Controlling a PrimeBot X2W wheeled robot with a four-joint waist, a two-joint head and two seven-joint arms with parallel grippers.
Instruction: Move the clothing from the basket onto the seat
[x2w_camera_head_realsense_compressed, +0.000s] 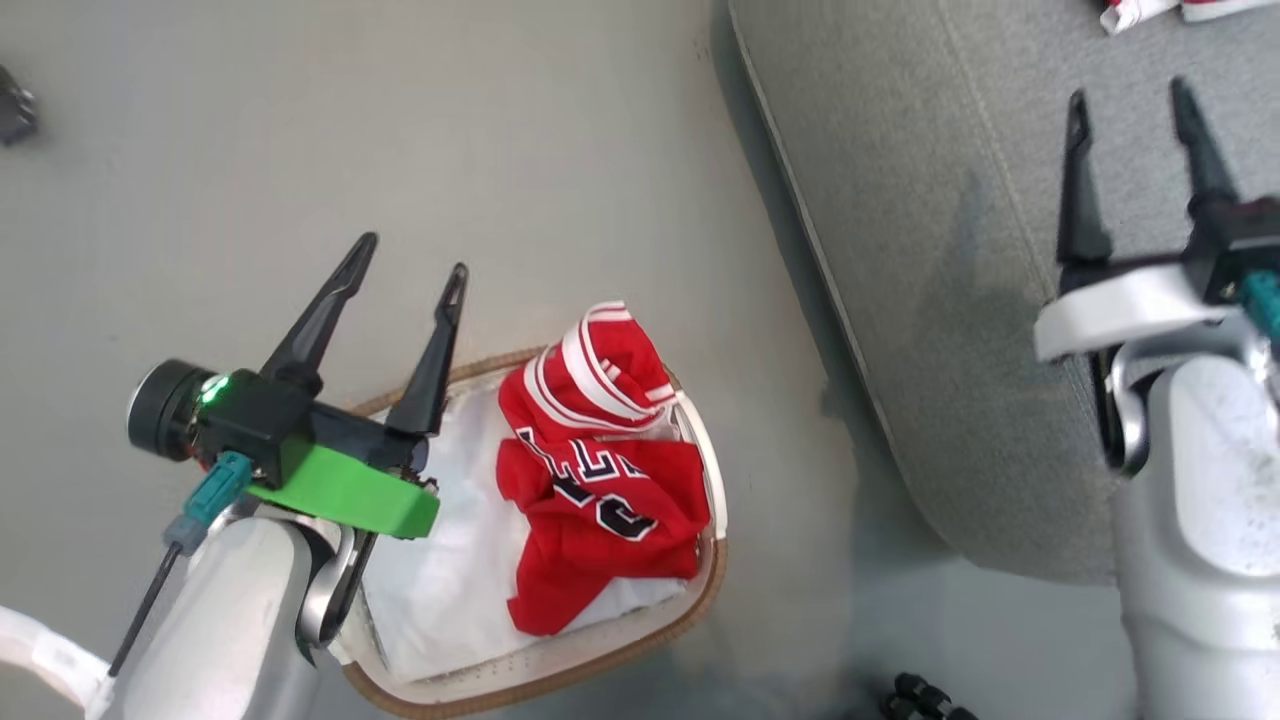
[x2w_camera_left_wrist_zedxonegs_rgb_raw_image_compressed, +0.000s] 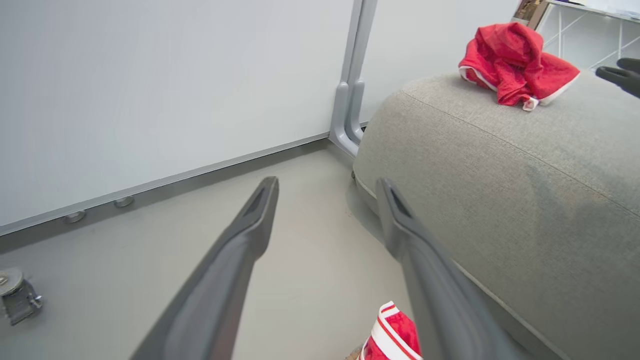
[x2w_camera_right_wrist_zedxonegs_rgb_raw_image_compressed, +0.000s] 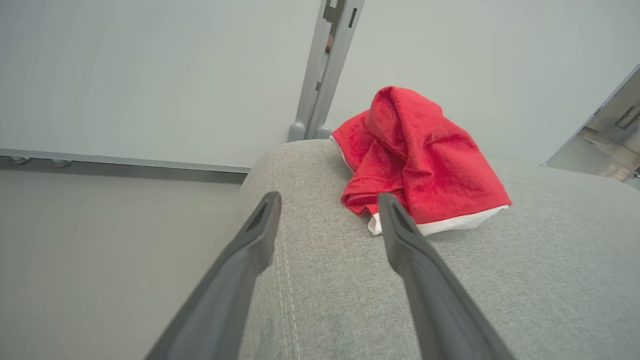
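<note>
Plainly, the left gripper (x2w_camera_head_realsense_compressed: 415, 253) is held with its two dark fingers spread apart and nothing between them, poised above the left part of the basket (x2w_camera_head_realsense_compressed: 703, 598), fingertips reaching past the far rim toward the bare floor. Just beside it, toward the robot's right, the clothing (x2w_camera_head_realsense_compressed: 600, 470) is found bunched in the right half of the basket, resting on a white crinkled sheet (x2w_camera_head_realsense_compressed: 450, 570); its striped trim is draped against the far rim, and the bundle's long axis is seen to run from that far rim back toward the near one, roughly in line with the fingers. The right gripper (x2w_camera_head_realsense_compressed: 1130, 90) is likewise held apart and empty, but it hangs over the seat (x2w_camera_head_realsense_compressed: 930, 300), well apart from the basket. The left arm is therefore judged the nearer one, and a short shift to its right, followed by a descent, is judged to be what a grasp calls for. Farther out, a second red garment (x2w_camera_right_wrist_zedxonegs_rgb_raw_image_compressed: 420, 160) is seen lying crumpled on the seat's far end, ahead of the right fingertips.
</note>
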